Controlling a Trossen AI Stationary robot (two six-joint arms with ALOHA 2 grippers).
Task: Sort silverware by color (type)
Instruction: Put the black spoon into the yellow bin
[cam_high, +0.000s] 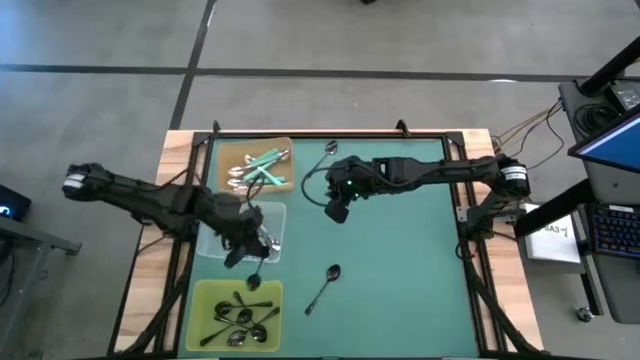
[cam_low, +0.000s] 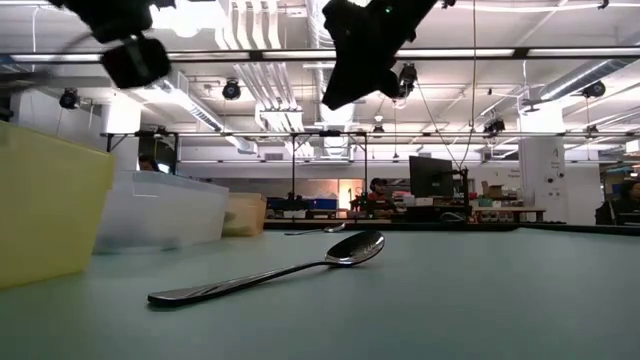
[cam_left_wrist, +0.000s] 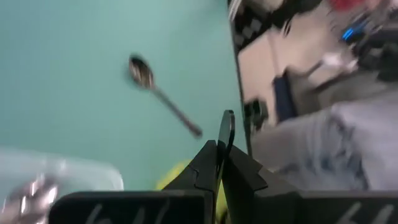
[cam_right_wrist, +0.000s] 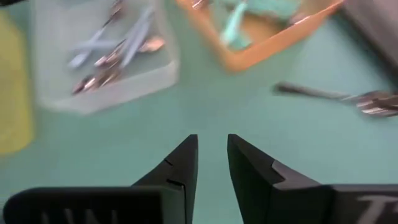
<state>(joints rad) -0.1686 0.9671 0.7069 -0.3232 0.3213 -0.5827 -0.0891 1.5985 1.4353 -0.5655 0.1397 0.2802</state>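
My left gripper (cam_high: 243, 250) hangs over the near edge of the clear tray (cam_high: 215, 245), shut on a black-handled spoon (cam_left_wrist: 225, 127). My right gripper (cam_right_wrist: 212, 155) is open and hovers above the bare mat at mid-table (cam_high: 337, 210). It touches nothing. One black-handled spoon (cam_high: 324, 285) lies flat on the mat, large in the low view (cam_low: 270, 275). A second spoon (cam_high: 328, 152) lies near the far edge (cam_right_wrist: 336, 96). Mint-handled spoons lie in the orange tray (cam_high: 225, 150), pale blue ones in the clear tray, black ones in the yellow tray (cam_high: 205, 300). My left gripper pinches the black spoon's thin handle (cam_left_wrist: 226, 140) between its two shut fingers, and a short piece of the handle sticks out past the fingertips. The spoon is lifted clear. A dark end of it (cam_high: 254, 282) shows over the yellow tray's far edge.
The three trays stand in a row along the table's left side, seen in the low view as yellow (cam_low: 40, 210), clear (cam_low: 160, 210) and orange (cam_low: 245, 213). The green mat (cam_high: 400, 270) to their right holds only the two loose spoons. A black frame edges the table.
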